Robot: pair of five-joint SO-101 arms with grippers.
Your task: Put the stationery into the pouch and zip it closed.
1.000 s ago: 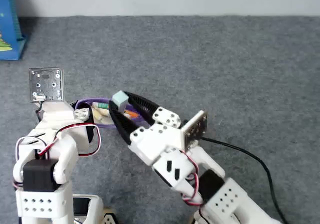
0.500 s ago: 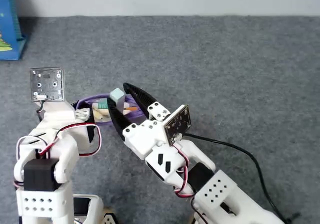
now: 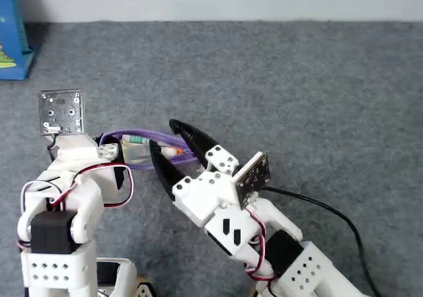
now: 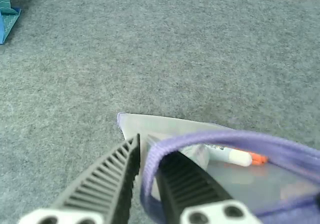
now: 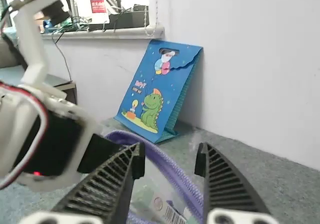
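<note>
A clear pouch [image 3: 135,155] with a purple rim lies on the grey carpet, its mouth open. Inside it are a white pen with an orange end [image 3: 170,151] [image 4: 235,157] and other small stationery. My left gripper [image 3: 109,149] [image 4: 150,170] is shut on the pouch's purple rim [image 4: 225,138] at its left end and holds it up. My right gripper [image 3: 162,134] [image 5: 170,156] hangs open right over the pouch mouth, one black finger on each side of the rim, with nothing between them.
A blue gift bag [image 3: 12,39] [image 5: 157,97] leans against the white wall at the far left. A black cable [image 3: 330,208] trails over the carpet to the right of the right arm.
One second ago a small grey-blue block sat between the right gripper's fingers above the pouch. Now the fingers are empty and the block is in the pouch. The left arm has kept still.
</note>
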